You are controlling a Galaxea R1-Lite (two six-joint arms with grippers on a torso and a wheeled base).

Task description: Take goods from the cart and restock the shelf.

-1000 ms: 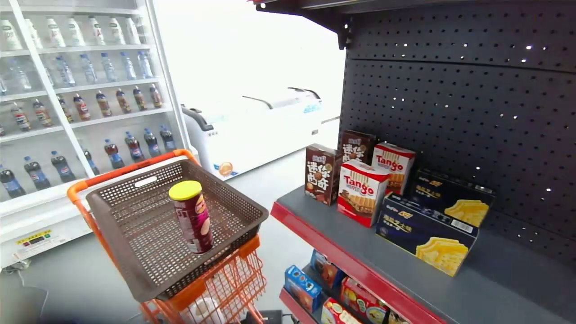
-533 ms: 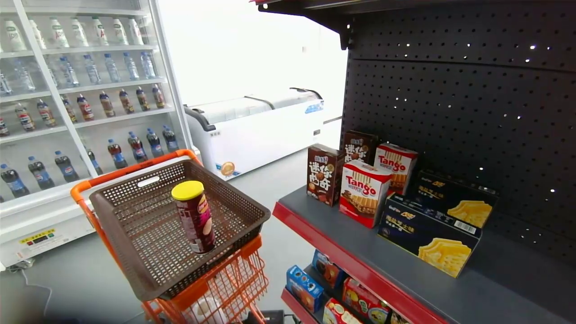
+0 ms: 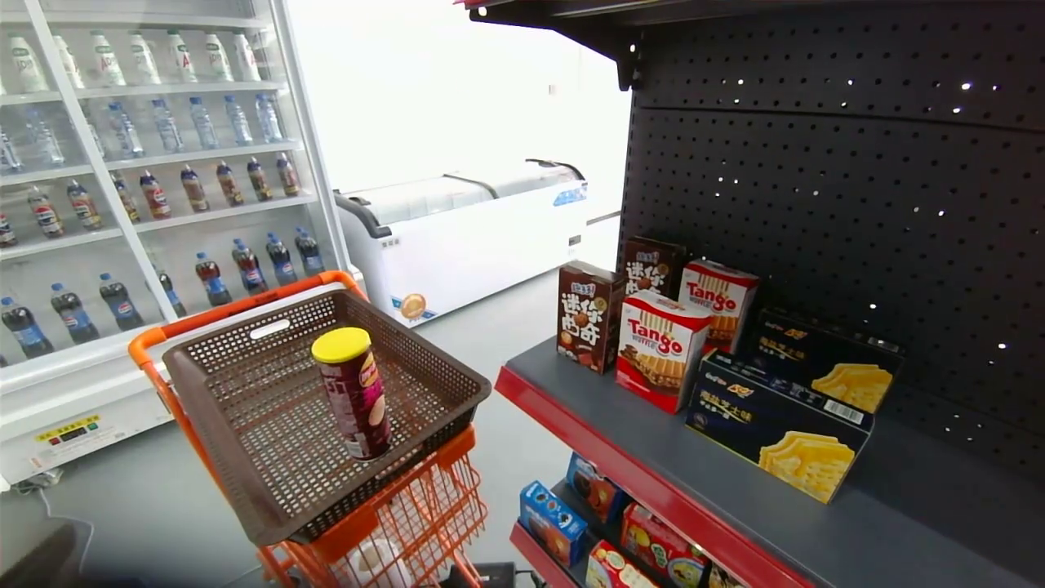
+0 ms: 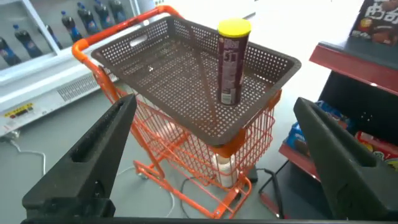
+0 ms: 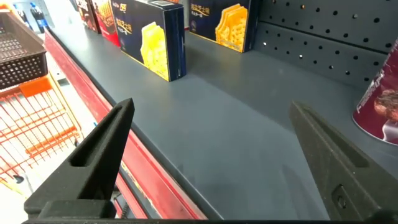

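Observation:
A maroon chips can with a yellow lid stands upright in the brown mesh basket on top of the orange cart. In the left wrist view my left gripper hangs open above and in front of the basket, with the can straight ahead between the finger lines. My right gripper is open over the bare grey shelf, holding nothing. A maroon can stands on that shelf at the view's edge.
On the shelf stand brown boxes, red-and-white wafer boxes and dark blue boxes before a black pegboard. A lower shelf holds snack boxes. A drinks cooler and a chest freezer stand behind the cart.
The whole head picture shifted a little to the right a second ago, so the camera moved. The can, cart and boxes stand as before.

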